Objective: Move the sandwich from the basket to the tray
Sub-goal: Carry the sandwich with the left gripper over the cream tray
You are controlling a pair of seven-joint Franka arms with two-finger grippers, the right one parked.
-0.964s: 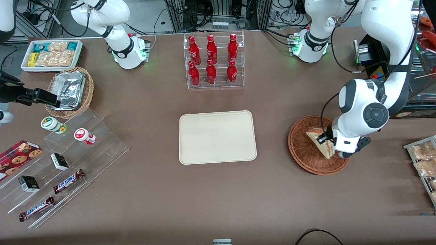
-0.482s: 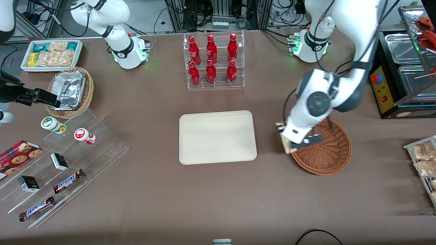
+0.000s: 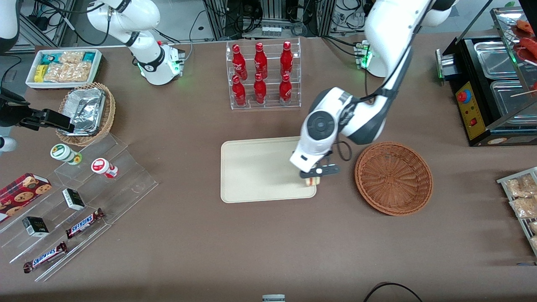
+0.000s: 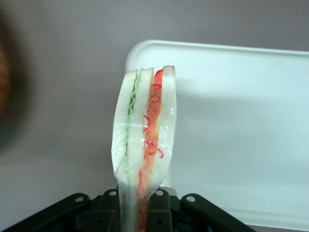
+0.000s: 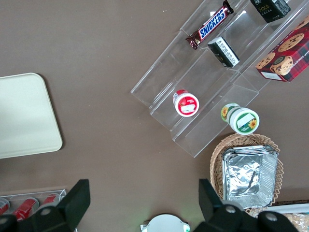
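From the front view, I see my gripper (image 3: 312, 176) has left the basket (image 3: 393, 178) since half a second ago and now hangs over the tray (image 3: 260, 170), at the corner nearest the basket and nearer the camera. The basket holds nothing now (a second ago the sandwich lay in it under the wrist). Only a small end of the sandwich (image 3: 312, 181) shows below the fingers, right at the tray's rim. The rack of red bottles (image 3: 262, 73) stands farther from the camera than the tray.

In the left wrist view, the gripper (image 4: 140, 205) is clamped on the narrow end of the sandwich (image 4: 145, 140), which stands out straight from the fingers, its red-orange filling stripe and a thin green layer facing the lens. The tray (image 4: 241, 130) lies beneath and beside it; I cannot tell whether the sandwich touches it.

The right wrist view shows only one end of the tray (image 5: 24, 116).
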